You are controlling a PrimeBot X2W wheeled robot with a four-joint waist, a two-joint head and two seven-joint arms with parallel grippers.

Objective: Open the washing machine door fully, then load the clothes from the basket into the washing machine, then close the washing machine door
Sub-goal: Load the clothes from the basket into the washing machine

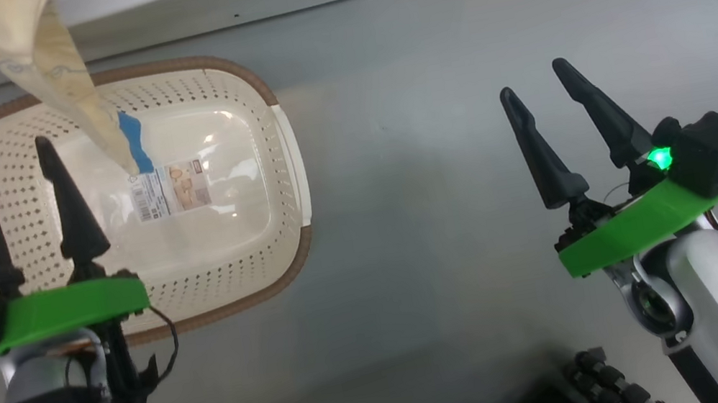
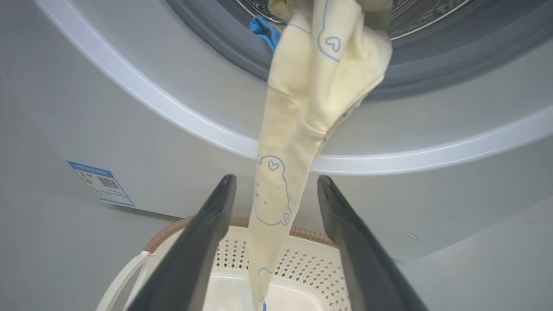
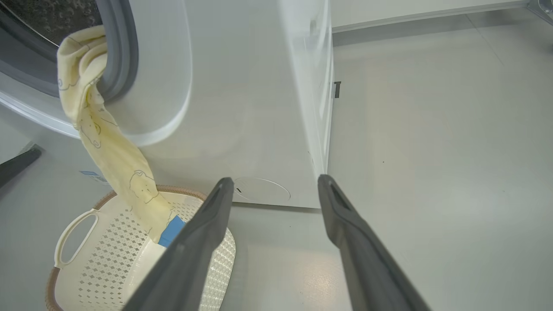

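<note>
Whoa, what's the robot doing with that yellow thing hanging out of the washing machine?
The robot is loading laundry. The yellow clothes are only partway in: the top sits in the washing machine, the rest dangles down its front, with the blue end reaching into the basket. The left pincer is over the basket, near the dangling cloth; the right pincer is off to the side. Both are open, holding nothing.

The clothes (image 2: pixel 298 129) are pale yellow with thin blue bear and heart outlines, ending in a blue patch (image 1: pixel 134 141). The basket (image 1: pixel 194 87) is cream, dotted with holes, brown-rimmed. The washer (image 2: pixel 173 142) is white, its gasket (image 2: pixel 224 39) grey, its sticker (image 2: pixel 100 183) blue.
</note>
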